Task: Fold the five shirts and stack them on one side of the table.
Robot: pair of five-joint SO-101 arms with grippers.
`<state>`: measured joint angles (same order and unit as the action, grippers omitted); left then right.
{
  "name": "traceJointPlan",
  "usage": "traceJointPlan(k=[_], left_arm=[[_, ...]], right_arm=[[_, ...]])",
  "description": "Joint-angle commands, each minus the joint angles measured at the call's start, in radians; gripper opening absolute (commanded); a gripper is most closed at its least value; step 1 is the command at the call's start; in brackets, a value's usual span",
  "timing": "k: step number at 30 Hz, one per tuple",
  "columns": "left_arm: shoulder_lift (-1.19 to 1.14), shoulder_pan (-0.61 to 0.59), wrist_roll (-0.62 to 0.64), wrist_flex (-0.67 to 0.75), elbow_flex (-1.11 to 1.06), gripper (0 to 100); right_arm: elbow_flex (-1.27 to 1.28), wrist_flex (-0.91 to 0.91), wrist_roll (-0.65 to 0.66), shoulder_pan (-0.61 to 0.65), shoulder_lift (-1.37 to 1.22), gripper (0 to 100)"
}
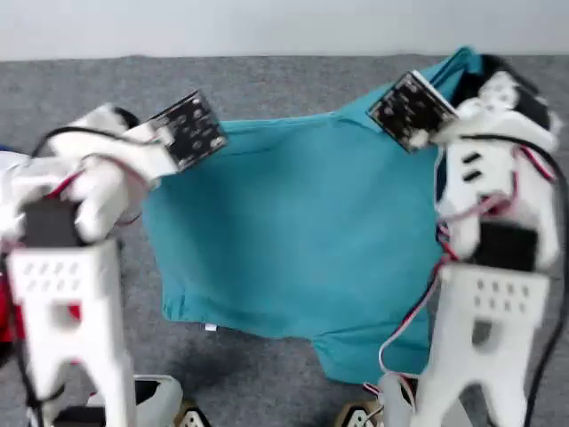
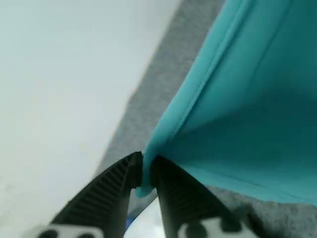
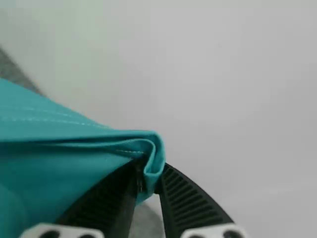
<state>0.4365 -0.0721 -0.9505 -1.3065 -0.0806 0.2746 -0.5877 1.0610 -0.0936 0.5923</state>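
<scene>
A teal shirt [image 1: 302, 231] lies spread over the grey table, its far edge lifted off the surface. My left gripper [image 2: 144, 171] is shut on the shirt's hem [image 2: 163, 134], with the cloth pinched between the black fingers. My right gripper [image 3: 147, 181] is shut on a bunched fold of the same teal shirt [image 3: 74, 153], held up in front of the pale wall. In the high view the left arm [image 1: 98, 178] stands at the shirt's left side and the right arm [image 1: 480, 151] at its far right corner.
Grey felt covers the table [image 1: 267, 89]. A red object [image 1: 11, 320] shows at the left edge behind the left arm's base. White arm bases [image 1: 480, 338] stand at the near edge on both sides, with loose wires [image 1: 418, 311] by the right one.
</scene>
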Motion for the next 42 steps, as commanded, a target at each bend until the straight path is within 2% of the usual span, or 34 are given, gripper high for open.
traceJointPlan(k=[1,4,8,14,20,25,29,34,42], left_arm=[[-0.106,-0.006,-0.008,0.247,-0.107,0],[-0.258,-0.012,-0.008,0.367,-0.104,0],[-0.465,-0.029,-0.008,0.425,0.019,0],[-0.736,-0.029,0.041,0.414,0.352,0],[-0.961,-0.011,0.04,0.255,0.731,0],[-1.123,-0.018,0.038,0.068,1.033,0],[-1.201,-0.02,0.038,-0.147,1.227,0],[-1.269,-0.018,0.037,-0.43,1.399,0],[-1.231,-0.046,0.043,-0.451,1.323,0]], right_arm=[[0.058,0.191,0.003,0.028,-0.107,1.2],[0.069,0.331,0.008,0.048,-0.242,1.2],[0.009,0.519,0.009,0.051,-0.432,1.2],[-0.284,0.552,0.006,0.047,-0.72,1.2],[-0.568,0.55,0.008,0.047,-0.944,1.2],[-0.637,0.545,0.008,0.051,-1.01,1.2],[-0.64,0.397,0.003,0.051,-0.974,1.2],[-0.64,0.085,-0.051,0.045,-0.881,1.2],[-0.64,-0.412,-0.052,0.045,-0.759,1.2]])
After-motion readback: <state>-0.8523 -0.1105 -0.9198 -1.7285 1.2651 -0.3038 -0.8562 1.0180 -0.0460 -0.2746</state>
